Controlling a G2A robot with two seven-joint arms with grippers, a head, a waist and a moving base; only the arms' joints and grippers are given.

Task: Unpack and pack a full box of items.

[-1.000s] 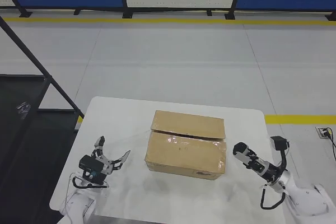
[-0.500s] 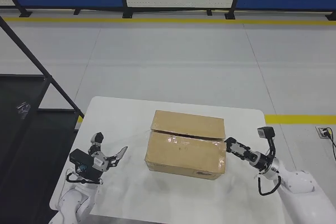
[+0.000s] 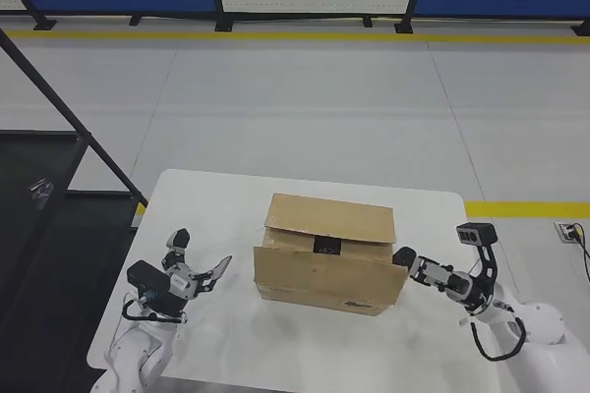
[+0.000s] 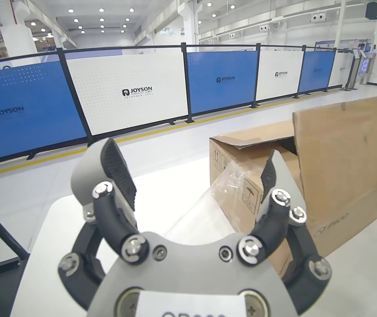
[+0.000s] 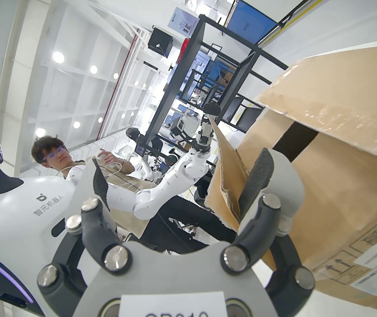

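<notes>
A brown cardboard box (image 3: 324,257) sits mid-table. Its far flap (image 3: 330,217) lies flat, while its near flap (image 3: 326,275) is tilted up, leaving a dark gap (image 3: 326,244) into the box. My right gripper (image 3: 405,260) is at the box's right end. It is open, and the raised flap's edge (image 5: 224,173) stands between its fingers, against one pad (image 5: 257,179). My left gripper (image 3: 199,267) hovers open left of the box, a short way off and holding nothing. In the left wrist view the left gripper (image 4: 195,171) faces the box's end (image 4: 237,173) and the raised flap (image 4: 346,166).
The white table (image 3: 216,196) has bare room left of and in front of the box. A black metal rack (image 3: 79,147) and a dark panel (image 3: 20,246) stand off the table's left edge. Loose clear tape (image 4: 231,174) hangs at the box's left end.
The near flap has risen from flat to tilted up, opening a dark gap. My right gripper moved in against the box's right end. My left gripper shifted only slightly.
</notes>
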